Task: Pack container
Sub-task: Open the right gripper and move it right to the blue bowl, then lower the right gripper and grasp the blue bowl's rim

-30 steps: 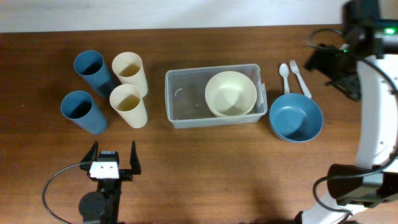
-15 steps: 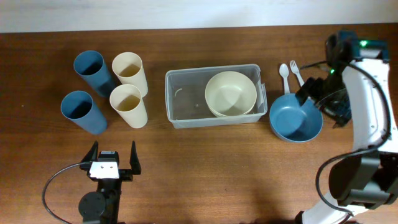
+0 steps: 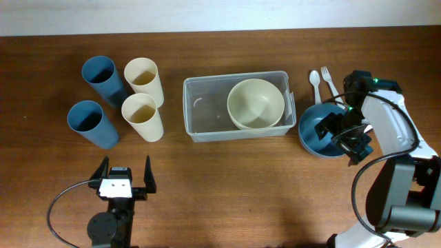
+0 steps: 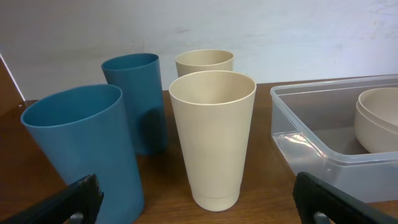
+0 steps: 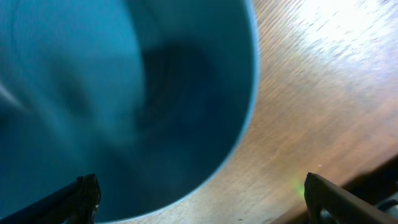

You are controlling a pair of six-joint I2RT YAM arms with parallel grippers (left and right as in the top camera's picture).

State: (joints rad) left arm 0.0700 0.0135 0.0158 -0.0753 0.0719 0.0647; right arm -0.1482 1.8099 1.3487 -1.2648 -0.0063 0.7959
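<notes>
The clear plastic container (image 3: 200,103) sits mid-table with a cream bowl (image 3: 255,102) in its right half; it also shows in the left wrist view (image 4: 323,134). A blue bowl (image 3: 313,131) stands just right of it. My right gripper (image 3: 344,134) is open and hangs over the blue bowl's right rim; the right wrist view shows the bowl's inside (image 5: 112,93) with one finger over it and one over the table. My left gripper (image 3: 125,180) is open and empty near the front edge, facing the cups.
Two blue cups (image 3: 100,76) (image 3: 89,122) and two cream cups (image 3: 143,79) (image 3: 141,115) stand left of the container. A white spoon (image 3: 315,83) and white fork (image 3: 331,81) lie behind the blue bowl.
My right arm has swung from the back right corner down and left, and its gripper now sits over the blue bowl's right rim. The left arm has not moved.
</notes>
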